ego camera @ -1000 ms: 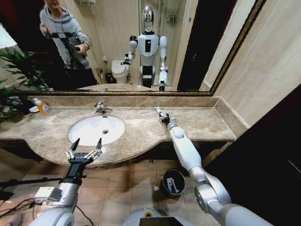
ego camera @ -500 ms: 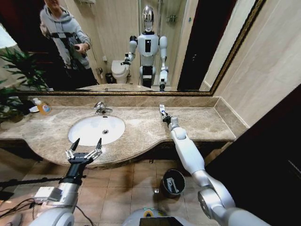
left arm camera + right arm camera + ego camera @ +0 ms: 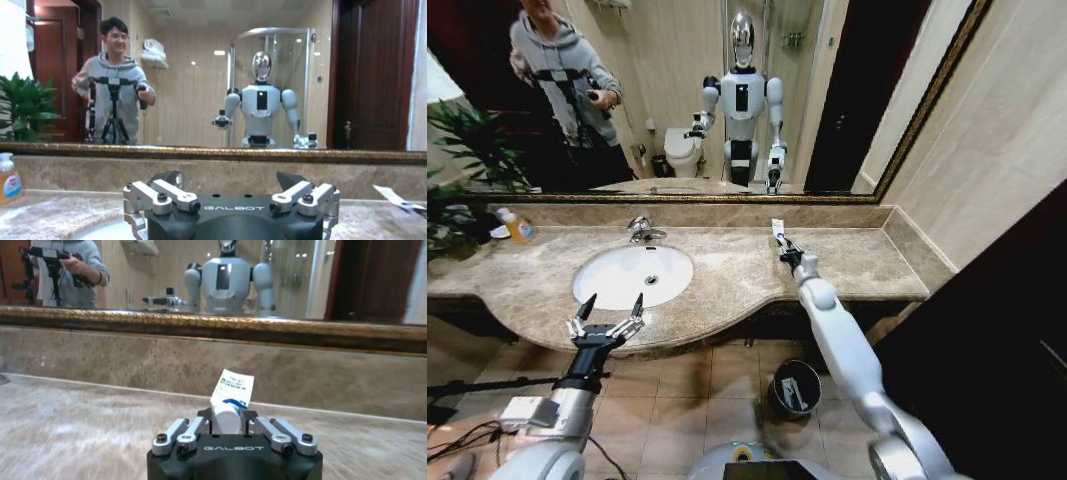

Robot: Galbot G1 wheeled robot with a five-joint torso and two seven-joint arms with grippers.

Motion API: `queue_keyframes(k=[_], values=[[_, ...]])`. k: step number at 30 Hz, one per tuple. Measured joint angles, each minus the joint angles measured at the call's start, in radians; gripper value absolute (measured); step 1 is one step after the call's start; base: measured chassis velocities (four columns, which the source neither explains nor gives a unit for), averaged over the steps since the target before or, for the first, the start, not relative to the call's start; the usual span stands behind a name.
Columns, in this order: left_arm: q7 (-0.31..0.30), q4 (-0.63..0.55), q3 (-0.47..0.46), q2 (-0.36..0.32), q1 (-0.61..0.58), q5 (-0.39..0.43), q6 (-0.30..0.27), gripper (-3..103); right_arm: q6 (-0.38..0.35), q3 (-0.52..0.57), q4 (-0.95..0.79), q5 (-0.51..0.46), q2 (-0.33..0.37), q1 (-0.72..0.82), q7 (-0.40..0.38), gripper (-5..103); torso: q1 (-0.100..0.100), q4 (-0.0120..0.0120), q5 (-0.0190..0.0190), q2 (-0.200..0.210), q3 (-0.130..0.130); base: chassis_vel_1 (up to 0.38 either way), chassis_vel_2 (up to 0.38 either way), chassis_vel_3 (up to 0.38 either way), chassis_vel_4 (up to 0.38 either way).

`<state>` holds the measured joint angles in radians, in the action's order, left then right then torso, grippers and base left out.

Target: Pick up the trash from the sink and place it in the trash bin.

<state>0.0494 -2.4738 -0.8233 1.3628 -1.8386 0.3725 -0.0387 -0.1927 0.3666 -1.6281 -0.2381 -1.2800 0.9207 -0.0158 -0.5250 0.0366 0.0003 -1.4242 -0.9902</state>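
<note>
Your right gripper [image 3: 779, 243] is clamped on the trash [image 3: 231, 390], held above the counter by the mirror. Left gripper [image 3: 607, 312] idles spread wide beside the sink [image 3: 632, 275]. Drop into the bin [image 3: 794, 389] remains.

The counter [image 3: 727, 280] is overlooked from high above by the head view; it is skimmed low and close, toward the shared mirror [image 3: 677, 90], by both wrist views.
</note>
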Motion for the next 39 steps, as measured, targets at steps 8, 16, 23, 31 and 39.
queue_keyframes(k=[8, 16, 23, 31, 39], values=[[0.0, 0.0, 0.0, 0.0, 0.0, 0.0, 0.0, 100, 0.014, 0.097, -0.255, 0.017, 0.015, 0.283, -0.015, 25, 0.0, 0.0004, -0.0001, 0.0, 0.0, 0.0, 0.0, 0.0, 0.0], [-0.001, 0.0, 0.0, 0.0, 0.0, 0.0, 0.0, 100, 0.072, 0.185, -0.427, 0.081, -0.034, 0.559, -0.012, 25, 0.0, -0.0002, -0.0003, 0.0, 0.0, 0.0, 0.0, 0.0, 0.0], [-0.001, 0.0, 0.0, 0.0, 0.0, 0.0, 0.0, 100, 0.197, 0.184, -0.414, 0.151, -0.108, 0.683, -0.004, 25, 0.0, 0.0002, -0.0001, 0.0, 0.0, 0.0, 0.0, 0.0, 0.0], [-0.001, 0.0, 0.0, 0.0, 0.0, 0.0, 0.0, 100, 0.357, 0.235, -0.338, 0.161, -0.19, 0.843, 0.009, 25, 0.0, 0.0001, -0.0004, 0.0, 0.0, 0.0, 0.0, 0.0, 0.0], [-0.001, 0.0, 0.0, 0.0, 0.0, 0.0, 0.0, 100, 0.408, 0.216, -0.22, 0.12, -0.209, 0.89, 0.012, 25, 0.0, 0.0001, -0.0004, 0.0, 0.0, 0.0, 0.0, 0.0, 0.0]])
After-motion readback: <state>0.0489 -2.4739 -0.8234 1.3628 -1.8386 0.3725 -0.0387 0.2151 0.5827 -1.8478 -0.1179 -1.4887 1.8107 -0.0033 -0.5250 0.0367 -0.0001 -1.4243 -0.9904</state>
